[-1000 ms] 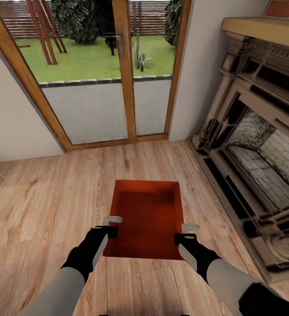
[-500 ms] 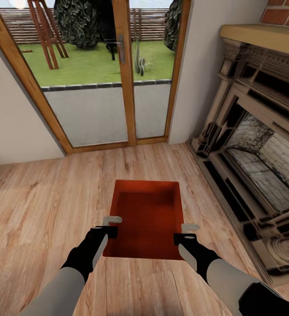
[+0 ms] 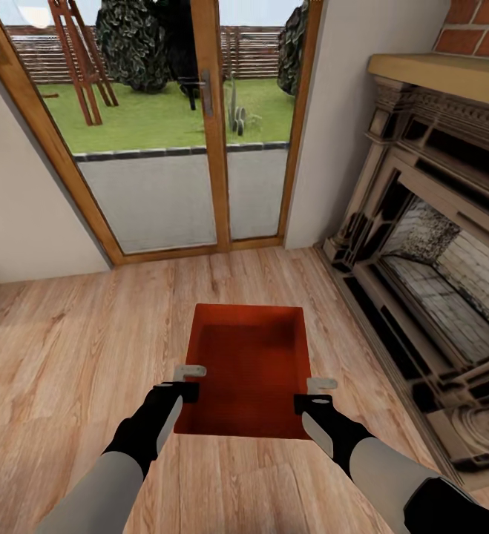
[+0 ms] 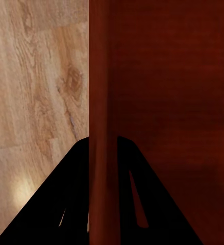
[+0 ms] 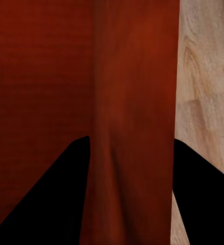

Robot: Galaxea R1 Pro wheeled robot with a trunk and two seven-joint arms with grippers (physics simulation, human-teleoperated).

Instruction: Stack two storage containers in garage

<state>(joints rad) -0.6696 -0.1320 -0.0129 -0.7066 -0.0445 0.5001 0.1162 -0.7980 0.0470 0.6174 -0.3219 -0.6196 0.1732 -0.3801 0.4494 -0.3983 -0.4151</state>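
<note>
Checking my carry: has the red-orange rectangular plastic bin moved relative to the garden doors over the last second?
Yes. The red-orange rectangular plastic bin keeps its place between both grippers, while the wood-framed glass garden doors have slid slightly down the head view, so it shifted a little against them.

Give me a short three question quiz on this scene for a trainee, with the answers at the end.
1. True or false: the storage container is empty.
2. Which wall of the container does the left gripper straddle: a) its left side wall, b) its far wall, c) its near wall?
3. What stands to the robot's right, beyond the right gripper?

Key
1. True: its bare red floor shows.
2. a. In the left wrist view the wall runs between the fingers.
3. The fireplace; the glass garden doors are ahead, across the wood-plank floor.
</note>
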